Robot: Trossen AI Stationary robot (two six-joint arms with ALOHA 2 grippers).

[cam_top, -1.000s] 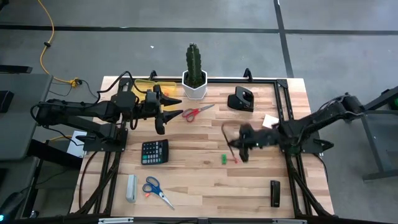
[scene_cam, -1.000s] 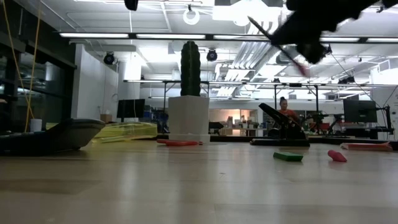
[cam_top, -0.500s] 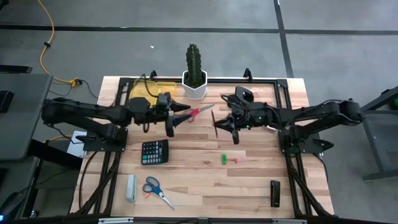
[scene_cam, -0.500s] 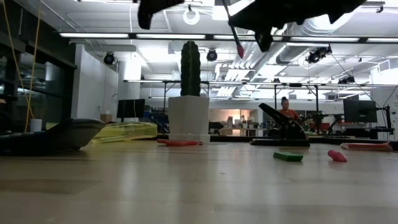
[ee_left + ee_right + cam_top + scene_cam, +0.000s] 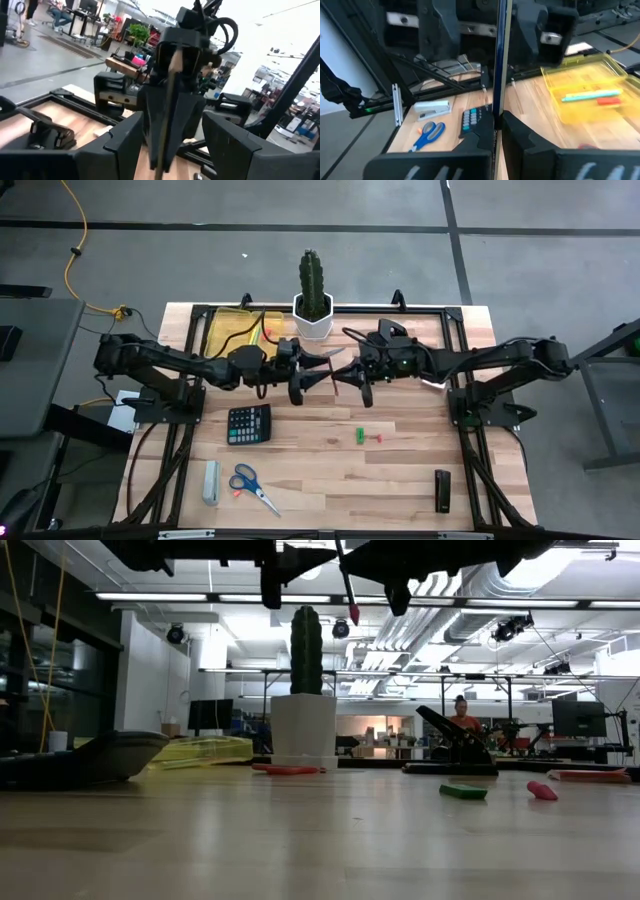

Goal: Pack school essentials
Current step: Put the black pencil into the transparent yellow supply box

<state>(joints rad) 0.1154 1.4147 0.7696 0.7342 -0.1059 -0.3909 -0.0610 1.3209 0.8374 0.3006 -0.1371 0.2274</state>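
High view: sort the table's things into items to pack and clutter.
Pack: pen in the right end effector, with the left end effector open facing it; blue-handled scissors; red-handled scissors; green piece; yellow tray.
Clutter: calculator; potted cactus; pale grey bar.

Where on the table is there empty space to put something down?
Bare wood lies between the calculator and the green piece, and between the blue scissors and the black block. It's crowded by the cactus pot, where both claws meet.
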